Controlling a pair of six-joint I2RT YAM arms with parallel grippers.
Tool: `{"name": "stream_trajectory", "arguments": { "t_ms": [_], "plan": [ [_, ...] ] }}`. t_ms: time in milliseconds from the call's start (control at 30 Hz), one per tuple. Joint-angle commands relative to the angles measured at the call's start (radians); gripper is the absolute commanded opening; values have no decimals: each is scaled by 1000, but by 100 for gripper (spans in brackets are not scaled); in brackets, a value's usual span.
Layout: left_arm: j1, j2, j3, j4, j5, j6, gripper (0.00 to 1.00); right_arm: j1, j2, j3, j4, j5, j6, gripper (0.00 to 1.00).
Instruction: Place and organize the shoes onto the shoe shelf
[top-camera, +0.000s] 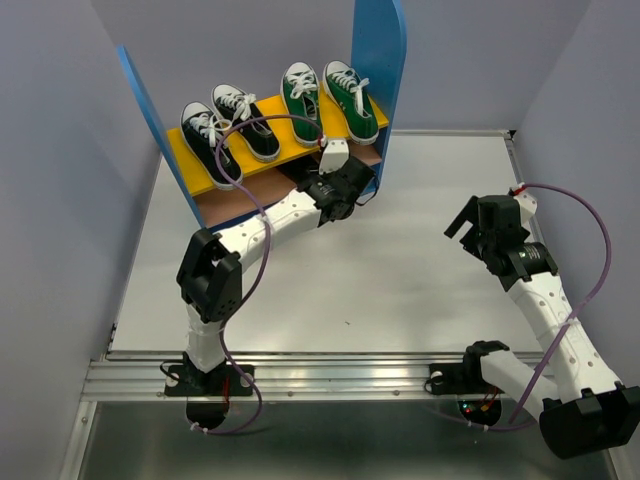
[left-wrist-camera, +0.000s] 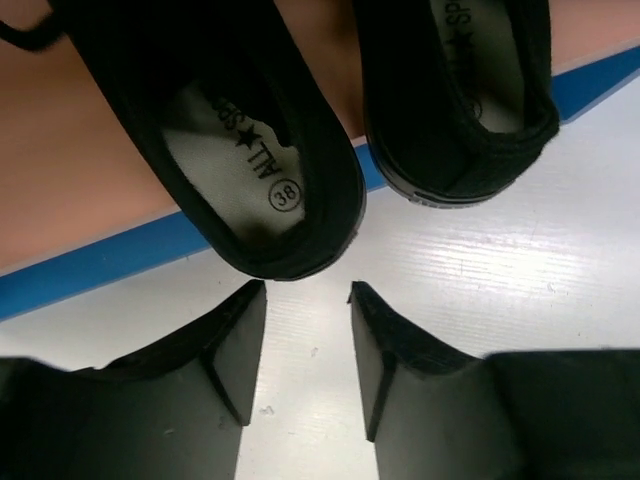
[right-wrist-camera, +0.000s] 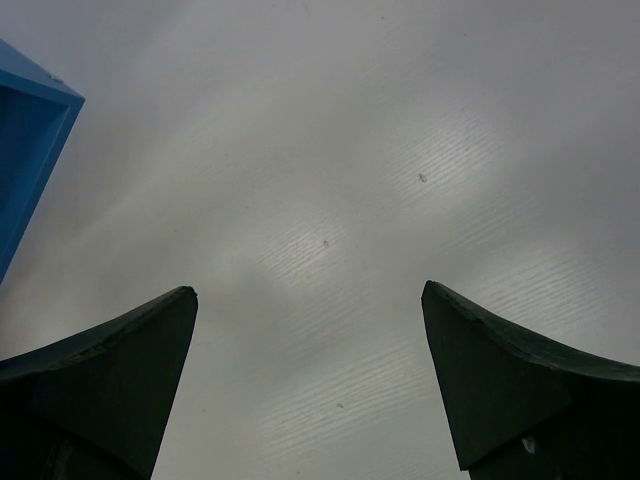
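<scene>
Starting at the near edge, a metal rail (top-camera: 350, 372) carries both arm bases, and beyond it spreads the pale tabletop (top-camera: 400, 290). The right pincer (right-wrist-camera: 310, 292) hangs over bare tabletop on the right side, well apart from every shoe. Its jaws are spread wide and hold nothing. Only a blue corner of the shoe shelf (right-wrist-camera: 25, 150) shows at the left of its wrist view.

The left arm (top-camera: 270, 225) stretches across to the front of the shelf. The left pincer (left-wrist-camera: 308, 292) is about half open and empty, with its fingertips over the tabletop just short of a heel and no contact visible. Two all-black shoes lie side by side on the lower board (left-wrist-camera: 60, 150), their heels jutting over its blue front strip (left-wrist-camera: 100, 262). The left all-black shoe (left-wrist-camera: 250, 170) shows a pale insole printed 38. The right all-black shoe (left-wrist-camera: 470, 110) sits just beside it, and the toes of both are cut off by the frame.

From above, the arm's wrist and the upper board (top-camera: 183, 152) hide these two shoes. On that yellow board the black sneakers (top-camera: 246, 122) stand at the left and the green sneakers (top-camera: 352, 100) at the right, between the tall blue side panels (top-camera: 380, 50).
</scene>
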Motion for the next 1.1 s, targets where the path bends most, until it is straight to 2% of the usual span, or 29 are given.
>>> {"name": "stream_trajectory", "arguments": {
  "t_ms": [0, 200, 433, 600, 700, 1067],
  "plan": [
    [-35, -72, 18, -16, 10, 30, 53, -2, -21, 5, 44, 21, -14, 100],
    [-171, -184, -56, -59, 31, 6, 62, -2, -20, 23, 37, 35, -23, 100],
    [-283, -366, -156, -1, 146, 39, 62, -2, -3, 37, 40, 58, -37, 100],
    [-299, -529, -326, 173, 237, 104, 65, -2, -9, 68, 22, 93, -46, 100],
    [-299, -610, -372, 215, 264, 122, 66, -2, -37, 58, 19, 118, -34, 100],
    [-299, -615, -377, 220, 424, 185, 66, -2, -55, 60, 5, 139, -14, 100]
  ]
}}
